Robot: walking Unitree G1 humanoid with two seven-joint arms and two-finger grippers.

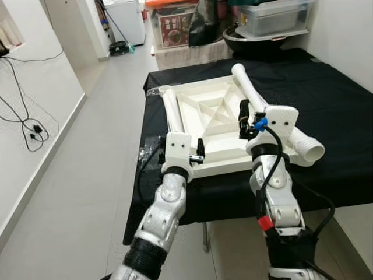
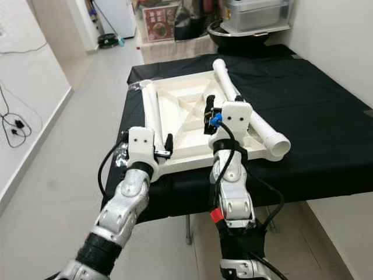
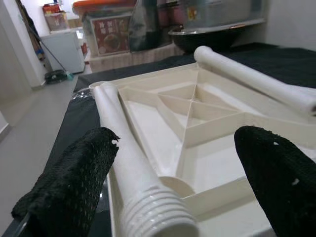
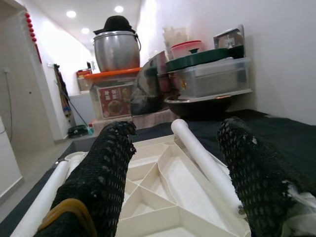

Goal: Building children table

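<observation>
Nearest, the left gripper (image 1: 200, 153) hovers at the near left corner of the white plastic table top (image 1: 213, 125), which lies upside down on the black-draped surface (image 1: 332, 111) so its ribs and leg sockets face up. Its fingers (image 3: 74, 177) are spread, grasping nothing, either side of the threaded end of the left white plastic leg tube (image 3: 126, 153), probably lined up for a grip. The right gripper (image 1: 245, 119) hangs over the top's middle, fingers (image 4: 106, 177) likewise released. The right white leg tube (image 1: 274, 116) overhangs the right rim. The top sits close to the surface's near left edge; open cloth lies right and beyond.
</observation>
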